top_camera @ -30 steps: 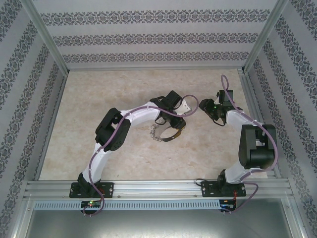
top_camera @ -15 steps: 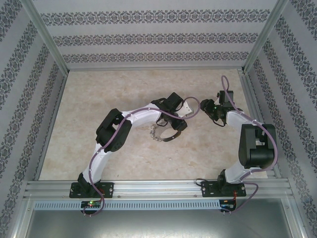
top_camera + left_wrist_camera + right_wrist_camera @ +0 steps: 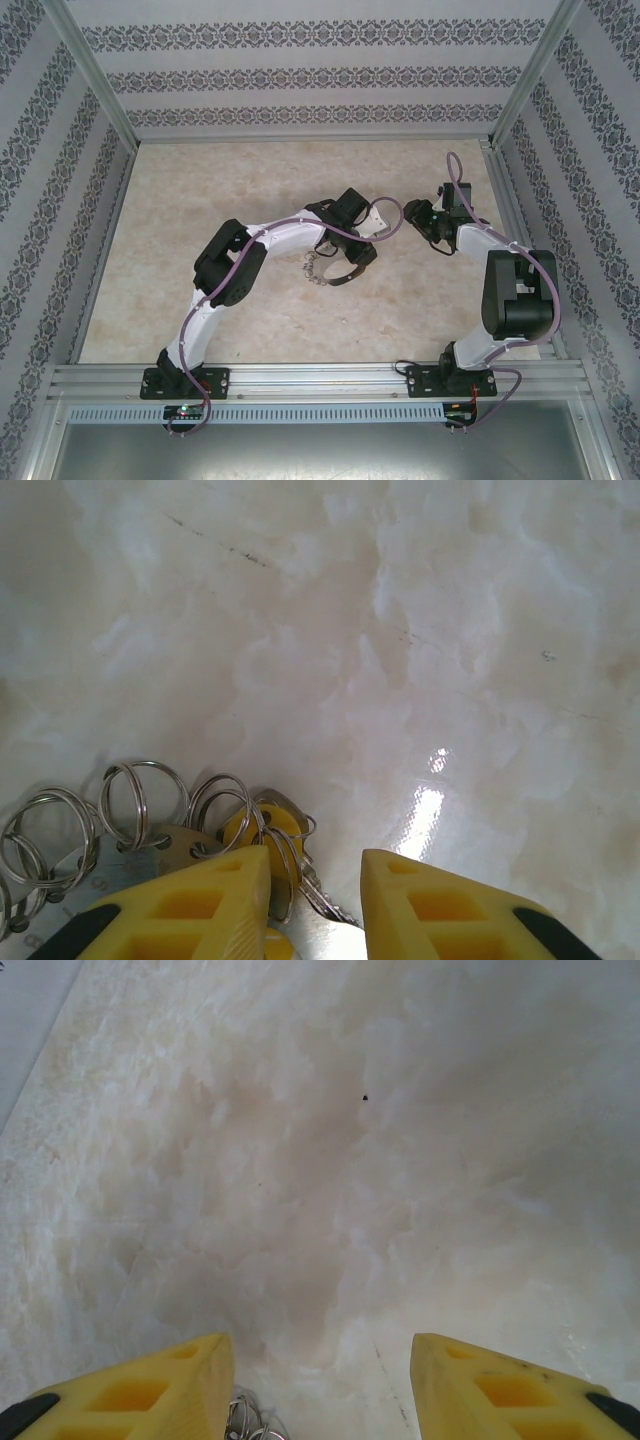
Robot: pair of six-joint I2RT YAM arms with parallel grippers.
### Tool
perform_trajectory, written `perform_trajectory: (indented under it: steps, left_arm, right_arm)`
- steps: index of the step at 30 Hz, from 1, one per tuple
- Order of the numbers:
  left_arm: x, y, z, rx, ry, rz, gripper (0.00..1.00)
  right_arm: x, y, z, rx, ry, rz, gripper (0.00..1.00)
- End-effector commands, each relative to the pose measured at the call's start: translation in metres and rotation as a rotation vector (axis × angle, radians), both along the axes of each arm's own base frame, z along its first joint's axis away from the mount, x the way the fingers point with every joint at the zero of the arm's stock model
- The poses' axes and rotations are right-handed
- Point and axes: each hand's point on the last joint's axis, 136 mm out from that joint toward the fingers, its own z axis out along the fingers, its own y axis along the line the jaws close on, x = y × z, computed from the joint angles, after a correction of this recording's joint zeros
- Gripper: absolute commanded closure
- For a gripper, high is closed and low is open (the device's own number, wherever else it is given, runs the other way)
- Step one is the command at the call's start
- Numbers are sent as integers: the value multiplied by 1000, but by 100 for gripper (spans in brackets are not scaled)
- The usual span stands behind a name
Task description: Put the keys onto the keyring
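While it hovers over the glossy marbled table (image 3: 430, 630), left gripper (image 3: 315, 854) with ribbed yellow jaws slightly apart around yellow-headed key (image 3: 252, 826), thin silvery keyring (image 3: 318, 270) alongside, right gripper (image 3: 320, 1340) jaws half open

At least two small yellow-headed metal keys are counted, one large silvery metal keyring (image 3: 322, 268), at least four small silvery wire loops (image 3: 145, 802), and two yellow-fingered graspers: the left end effector (image 3: 315, 868) and the right end effector (image 3: 320, 1350).

keyring (image 3: 175, 845) made of shiny bare metal, key (image 3: 262, 828) head capped in smooth yellow plastic, table (image 3: 430, 680) finished glossy, marbled
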Motion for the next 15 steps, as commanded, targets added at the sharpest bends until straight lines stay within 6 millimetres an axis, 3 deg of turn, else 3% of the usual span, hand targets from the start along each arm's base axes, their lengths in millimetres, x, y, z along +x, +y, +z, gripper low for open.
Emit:
perform_trajectory:
  steps: [1, 11, 15]
  left_arm:
    - [-4, -11, -2, -25, 13, -13, 70]
    - [-3, -11, -9, -19, 21, -9, 75]
    - [-1, -13, -12, -20, 20, -8, 88]
  right_arm:
    - [-2, -3, -8, 23, 17, -14, 50]
    - [-3, -4, -8, 28, 15, -17, 50]
    - [-4, -3, -8, 31, 12, -12, 50]
